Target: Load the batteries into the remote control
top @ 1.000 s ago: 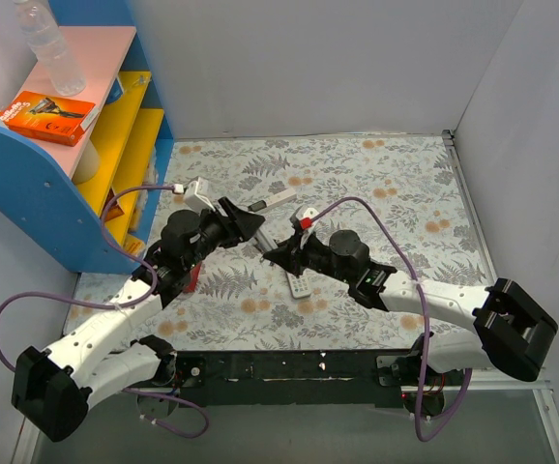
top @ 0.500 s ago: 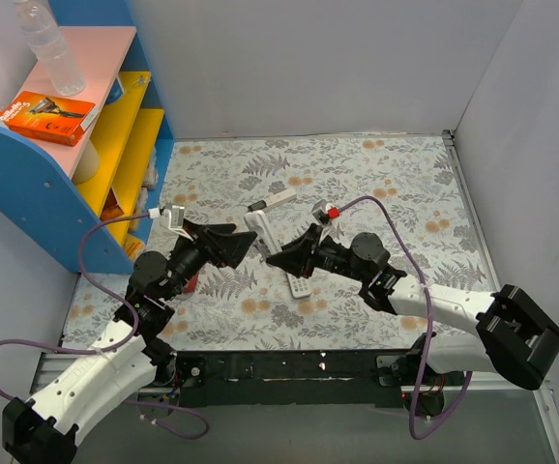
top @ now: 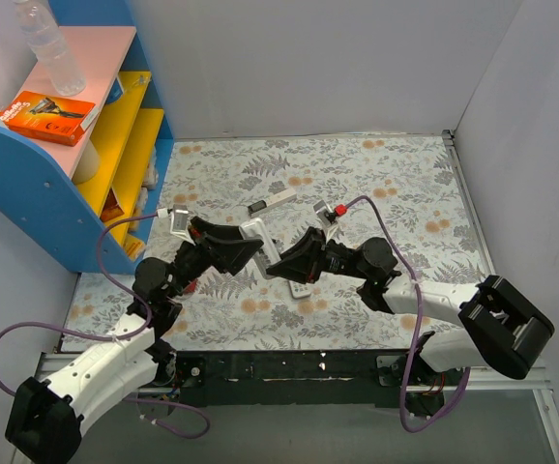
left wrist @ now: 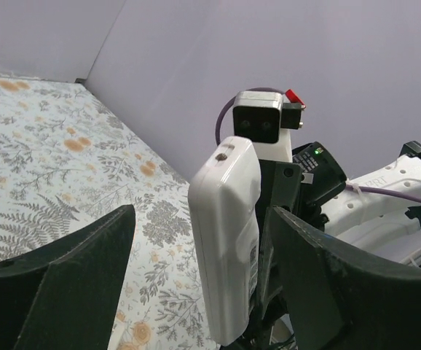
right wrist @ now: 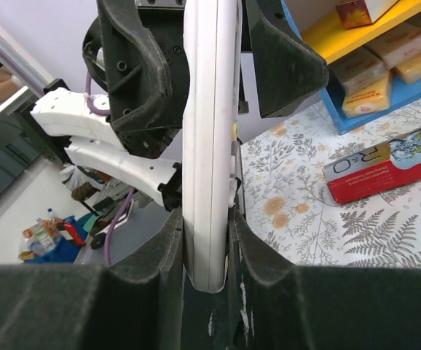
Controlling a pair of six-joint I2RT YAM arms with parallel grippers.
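Observation:
My right gripper point(right wrist: 207, 227) is shut on one end of a white remote control point(right wrist: 210, 138) and holds it on edge above the floral table. In the top view the remote point(top: 257, 236) hangs between the two grippers. My left gripper point(left wrist: 202, 222) is open, with a finger point(left wrist: 57, 284) wide on either side of the remote's point(left wrist: 229, 240) other end, not touching it. From above, the left gripper point(top: 249, 249) faces the right gripper point(top: 279, 259). No batteries show in any view.
A second white remote point(top: 299, 287) lies on the table under the grippers. A long white bar with a black end point(top: 272, 201) lies further back. A red box point(right wrist: 385, 169) lies near the blue and yellow shelf unit point(top: 57, 184) at the left.
My right gripper has raised the remote and turned it toward the left arm. My left gripper drew back and up, and now stands open around the remote's free end.

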